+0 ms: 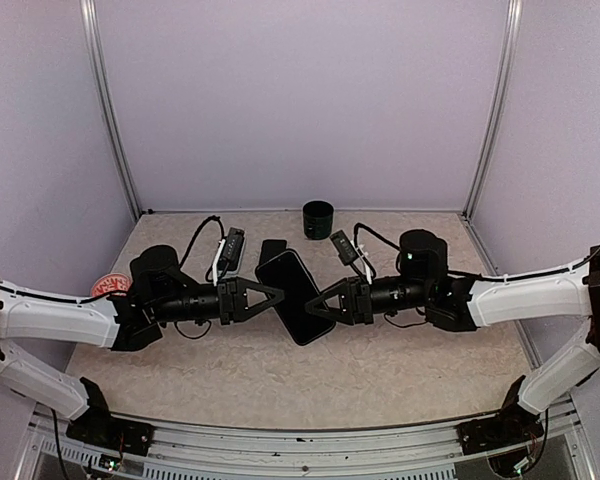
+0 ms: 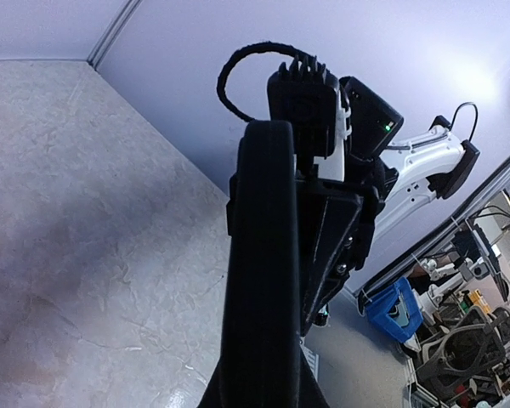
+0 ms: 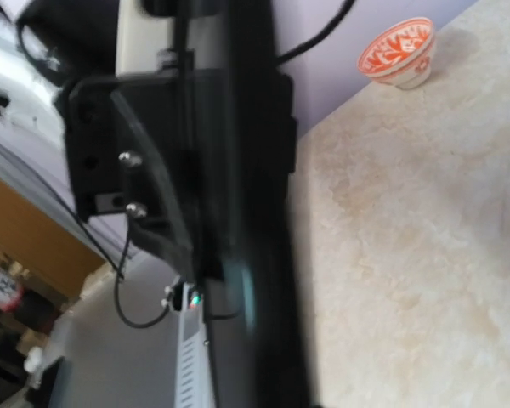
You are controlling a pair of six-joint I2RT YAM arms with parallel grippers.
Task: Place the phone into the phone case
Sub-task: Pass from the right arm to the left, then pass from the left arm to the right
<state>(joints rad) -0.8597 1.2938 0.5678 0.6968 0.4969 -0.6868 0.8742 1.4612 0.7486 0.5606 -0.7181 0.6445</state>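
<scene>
The overhead camera looks down and forward from behind me, taking in the whole table (image 1: 380, 370). My left wrist camera sits tight against the phone (image 2: 263, 280), edge-on at centre, facing my right arm (image 2: 416, 166) at upper right. My right wrist camera, equally close, faces the opposite way toward the bowl (image 3: 397, 53) at upper right, which the overhead view shows at middle left.

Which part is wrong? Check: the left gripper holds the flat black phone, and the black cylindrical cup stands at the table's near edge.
The black cylindrical cup stands at the far edge of the table, by the back wall; the top external view shows it. The left gripper does hold the flat black phone.
</scene>
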